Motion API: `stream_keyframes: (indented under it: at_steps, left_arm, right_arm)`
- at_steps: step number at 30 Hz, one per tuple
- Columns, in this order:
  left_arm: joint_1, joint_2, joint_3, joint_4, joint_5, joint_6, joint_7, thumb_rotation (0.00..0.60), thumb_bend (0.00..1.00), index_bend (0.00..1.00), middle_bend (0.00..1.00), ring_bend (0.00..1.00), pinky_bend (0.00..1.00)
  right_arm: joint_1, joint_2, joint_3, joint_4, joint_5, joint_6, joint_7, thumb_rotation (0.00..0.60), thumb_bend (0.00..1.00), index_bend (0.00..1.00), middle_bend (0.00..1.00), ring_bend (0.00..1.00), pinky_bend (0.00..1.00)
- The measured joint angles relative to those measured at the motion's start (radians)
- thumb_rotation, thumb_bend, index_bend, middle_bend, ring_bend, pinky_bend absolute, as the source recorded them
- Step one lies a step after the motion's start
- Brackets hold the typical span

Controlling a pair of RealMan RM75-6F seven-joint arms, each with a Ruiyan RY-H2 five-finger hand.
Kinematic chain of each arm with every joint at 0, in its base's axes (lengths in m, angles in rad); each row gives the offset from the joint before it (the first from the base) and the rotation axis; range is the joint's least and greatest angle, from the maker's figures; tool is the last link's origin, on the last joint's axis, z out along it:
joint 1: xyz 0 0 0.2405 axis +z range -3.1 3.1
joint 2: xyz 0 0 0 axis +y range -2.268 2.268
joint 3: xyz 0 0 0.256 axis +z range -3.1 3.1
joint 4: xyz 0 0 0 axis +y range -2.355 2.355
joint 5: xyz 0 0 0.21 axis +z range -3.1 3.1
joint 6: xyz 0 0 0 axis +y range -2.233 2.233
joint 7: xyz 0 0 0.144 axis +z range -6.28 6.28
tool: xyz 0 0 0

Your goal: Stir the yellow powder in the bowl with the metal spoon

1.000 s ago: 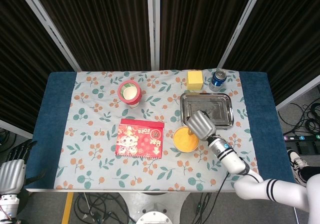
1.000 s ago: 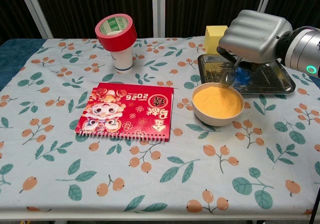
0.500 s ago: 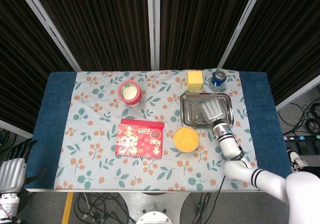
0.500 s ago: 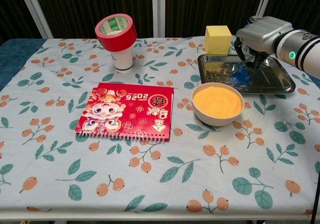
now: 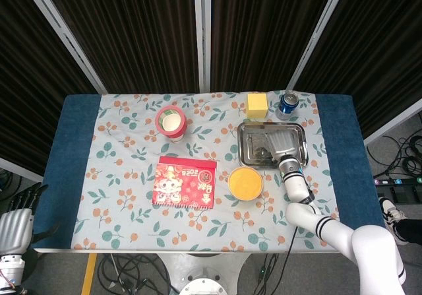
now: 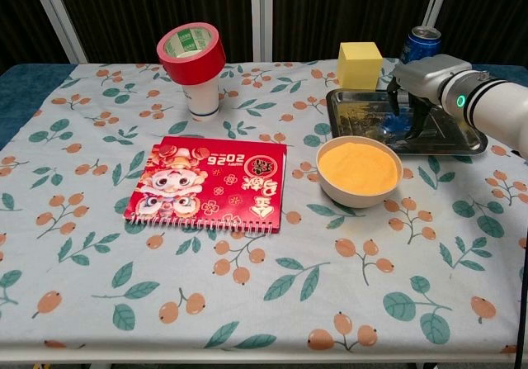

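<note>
The bowl (image 6: 360, 171) of yellow powder (image 6: 358, 166) is seen right of centre on the surface (image 6: 247, 303). At its 1 o'clock, the right robot hand (image 6: 417, 84) is lowered over the metal tray (image 6: 459, 144); its fingers are partly open, and the spoon cannot be made out. The left robot hand (image 5: 14, 226) is seen off the surface's 8 o'clock corner, fingers apart, holding nothing.

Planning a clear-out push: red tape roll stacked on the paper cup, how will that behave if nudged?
The tape roll sits tilted on the narrower cup, so it would probably slide off. Once off, its round shape could let it roll. The cup looks light and would likely tip.
</note>
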Motion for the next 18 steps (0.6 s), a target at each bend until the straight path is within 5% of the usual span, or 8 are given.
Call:
stream_keyframes:
  at_steps: [6, 11, 15, 18]
  left_arm:
    - [-0.002, 0.001, -0.005, 0.005, 0.002, 0.006, -0.008, 0.600, 0.22, 0.18, 0.18, 0.12, 0.12]
    - [-0.010, 0.002, -0.014, 0.007, 0.003, 0.005, -0.011, 0.600, 0.22, 0.19, 0.18, 0.12, 0.12]
    - [-0.021, 0.002, -0.020, 0.006, 0.008, 0.001, -0.008, 0.600, 0.22, 0.19, 0.18, 0.12, 0.13]
    - [-0.030, 0.004, -0.024, 0.002, 0.012, -0.003, 0.000, 0.600, 0.22, 0.18, 0.18, 0.12, 0.12]
  right_arm:
    - [-0.027, 0.090, 0.011, -0.133, -0.021, 0.051, 0.038, 0.600, 0.11, 0.44, 0.94, 0.90, 1.00]
    - [-0.101, 0.253, 0.003, -0.377, -0.073, 0.139, 0.083, 0.600, 0.22, 0.44, 0.76, 0.72, 0.93]
    - [-0.211, 0.425, -0.021, -0.602, -0.151, 0.246, 0.169, 0.600, 0.28, 0.41, 0.52, 0.45, 0.65]
    - [-0.309, 0.555, -0.057, -0.722, -0.240, 0.316, 0.290, 0.600, 0.28, 0.30, 0.32, 0.20, 0.38]
